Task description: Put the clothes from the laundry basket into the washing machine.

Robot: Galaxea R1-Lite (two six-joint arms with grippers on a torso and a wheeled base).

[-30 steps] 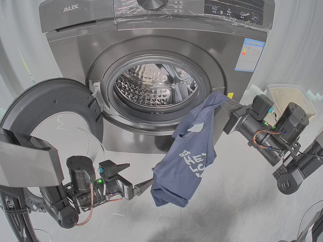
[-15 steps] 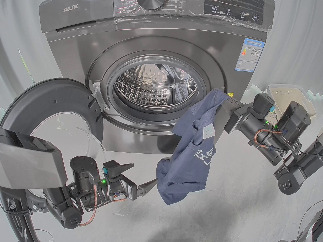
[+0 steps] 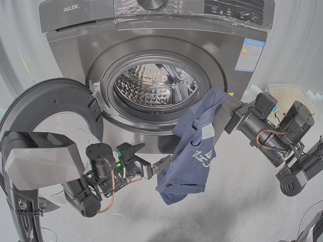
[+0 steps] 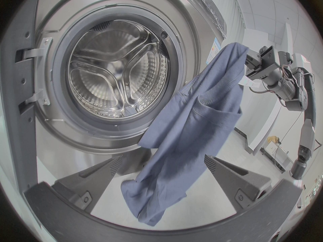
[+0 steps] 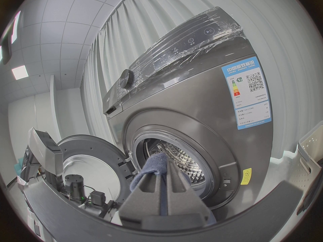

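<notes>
Washer (image 3: pixel 151 44): ahead of both my grippers, drum open.
Door (image 3: pixel 50 98): swung wide, out past my left gripper (image 3: pixel 165 163).
Basket (image 3: pixel 289 93): behind my right wrist, beside the washer.
Shirt (image 3: pixel 191 152): blue, pinched at its top in my right gripper (image 3: pixel 226 101), hanging just outside the drum's rim.
Left gripper: fingers spread wide, at the shirt's lower edge, below my right.

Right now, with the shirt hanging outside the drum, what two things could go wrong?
1. The right gripper pinches only one edge of the blue shirt; it may slip free.
2. Most of the shirt hangs below the drum opening, so it could snag there or trail outside. The open left gripper straddles it without gripping.
</notes>
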